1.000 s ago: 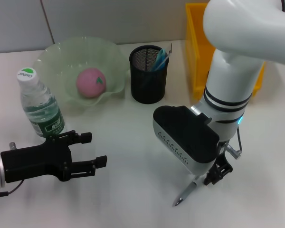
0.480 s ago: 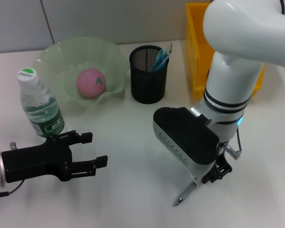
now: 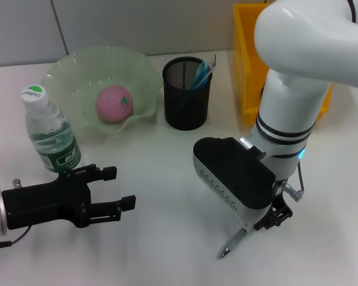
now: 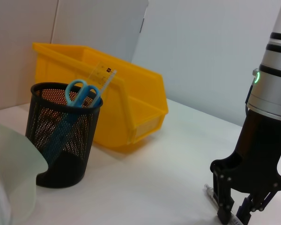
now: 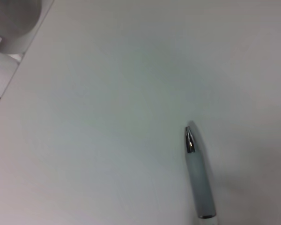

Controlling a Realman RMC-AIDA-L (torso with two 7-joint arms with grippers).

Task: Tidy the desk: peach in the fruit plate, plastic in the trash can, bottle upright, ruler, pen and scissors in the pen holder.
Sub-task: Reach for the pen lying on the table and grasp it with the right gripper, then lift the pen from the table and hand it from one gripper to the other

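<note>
The silver pen (image 3: 231,243) lies on the table near the front edge, tip toward me. My right gripper (image 3: 267,225) stands over its rear end, fingers part open around the pen (image 4: 210,191); the left wrist view shows that gripper (image 4: 235,213) from the side. In the right wrist view the pen (image 5: 199,183), bare table and grey things beyond the table's edge show. The bottle (image 3: 48,134) stands upright at the left. The peach (image 3: 114,103) sits in the green fruit plate (image 3: 65,71). Scissors (image 4: 82,91) and ruler (image 4: 105,72) stand in the black mesh pen holder (image 3: 185,101). My left gripper (image 3: 119,187) hovers open at the front left. The plastic is out of view.
A yellow bin (image 3: 244,59) stands at the back right, behind my right arm and beside the pen holder (image 4: 61,136). A grey wall runs along the back of the table.
My right arm has shifted only slightly over the pen. The pen, the left gripper and everything else stay where they were.
</note>
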